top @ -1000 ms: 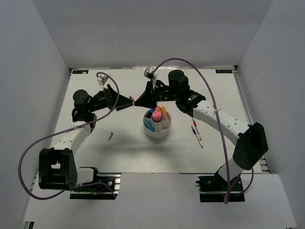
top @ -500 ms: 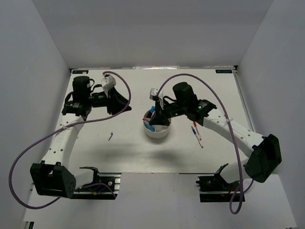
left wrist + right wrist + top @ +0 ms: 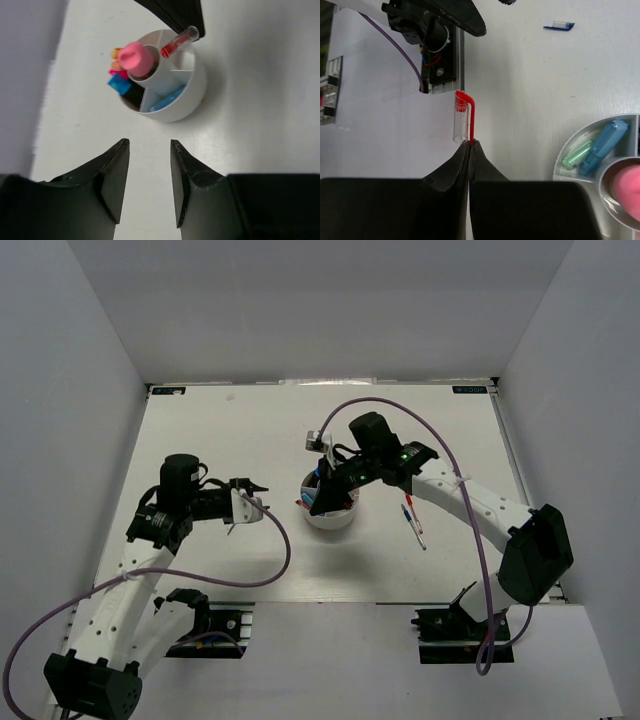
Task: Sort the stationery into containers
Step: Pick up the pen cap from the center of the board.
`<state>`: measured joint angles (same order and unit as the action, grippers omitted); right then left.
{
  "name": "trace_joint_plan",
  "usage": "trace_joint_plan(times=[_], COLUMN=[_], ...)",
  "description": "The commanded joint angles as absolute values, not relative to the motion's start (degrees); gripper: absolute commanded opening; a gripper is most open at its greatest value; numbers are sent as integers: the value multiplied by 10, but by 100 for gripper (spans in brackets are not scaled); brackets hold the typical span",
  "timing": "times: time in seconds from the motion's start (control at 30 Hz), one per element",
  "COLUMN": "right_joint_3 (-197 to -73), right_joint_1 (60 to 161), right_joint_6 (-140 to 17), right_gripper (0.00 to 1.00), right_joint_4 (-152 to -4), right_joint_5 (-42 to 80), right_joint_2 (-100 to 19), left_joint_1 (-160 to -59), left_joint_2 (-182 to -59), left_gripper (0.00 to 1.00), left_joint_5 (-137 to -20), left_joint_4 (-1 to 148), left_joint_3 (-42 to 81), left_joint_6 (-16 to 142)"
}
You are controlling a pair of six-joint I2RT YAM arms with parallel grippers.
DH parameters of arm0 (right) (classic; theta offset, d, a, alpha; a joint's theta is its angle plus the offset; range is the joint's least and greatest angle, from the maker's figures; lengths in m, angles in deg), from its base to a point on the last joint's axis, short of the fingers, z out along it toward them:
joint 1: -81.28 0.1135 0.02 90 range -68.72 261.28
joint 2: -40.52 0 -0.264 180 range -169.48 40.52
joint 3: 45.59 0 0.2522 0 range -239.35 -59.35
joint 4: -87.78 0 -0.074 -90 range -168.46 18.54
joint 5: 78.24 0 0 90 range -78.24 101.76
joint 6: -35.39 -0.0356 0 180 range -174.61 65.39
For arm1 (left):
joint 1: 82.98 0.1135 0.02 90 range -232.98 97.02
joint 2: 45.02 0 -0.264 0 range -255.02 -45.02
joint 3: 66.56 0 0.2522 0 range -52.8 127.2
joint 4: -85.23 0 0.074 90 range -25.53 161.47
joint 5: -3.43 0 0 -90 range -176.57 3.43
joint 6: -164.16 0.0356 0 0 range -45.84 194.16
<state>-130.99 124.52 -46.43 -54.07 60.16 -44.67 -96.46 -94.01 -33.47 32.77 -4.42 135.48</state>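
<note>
- Sitting on the white table (image 3: 220, 440) is the round white cup (image 3: 330, 521), with walls inside and a round hole in the middle.
- The right gripper (image 3: 470, 145) reaches over the cup. Its two fingers are squeezed tight on a clear pen (image 3: 472, 117) cap with a red clip, and the cap pokes out over one part of the cup.
- The left gripper (image 3: 147, 150) is near the cup. Its fingers are apart with nothing between them.
- A fat pink highlighter (image 3: 136, 56) stands in the middle hole.
- A blue highlighter (image 3: 605, 145) and a mint-green highlighter (image 3: 576, 154) lie side by side in one part of the cup.
- Two thin pens (image 3: 410, 518), one red and one blue, lie on the table to the right of the cup.
- A tiny blue cap (image 3: 559, 25) lies alone on the table.
</note>
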Motion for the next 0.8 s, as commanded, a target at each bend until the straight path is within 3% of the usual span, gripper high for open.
trace_joint_plan(times=[0.0, 0.1, 0.2, 0.27, 0.3, 0.5, 0.53, 0.77], right_joint_3=[-1351, -1356, -1349, -1340, -1330, -1332, -1340, -1351], right_joint_1=[1247, 1246, 1243, 1239, 1236, 1215, 1214, 1214], right_joint_6=[-510, -521, -515, -514, -517, -529, -533, -533], right_gripper=[0, 0, 0, 0, 0, 0, 0, 0], right_joint_4=[-529, -543, -559, -569, -580, -602, -604, -612], right_joint_5=[648, 644, 610, 581, 574, 574, 580, 580], right_joint_2=[-467, -476, -462, -453, -442, -431, -433, -449], left_joint_1=[-983, -988, -988, -988, -988, -973, -968, -933], left_joint_2=[-915, -969, -1055, -1050, -1024, -1013, -1018, -1038], left_gripper=[48, 49, 47, 47, 47, 55, 55, 51], left_joint_5=[-394, -409, -346, -309, -308, -271, -265, -300], left_joint_4=[420, 440, 414, 501, 615, 836, 897, 900], left_joint_3=[-77, -28, 48, 22, -33, -136, -156, -143], left_joint_6=[1407, 1314, 1084, 933, 775, 332, 292, 213])
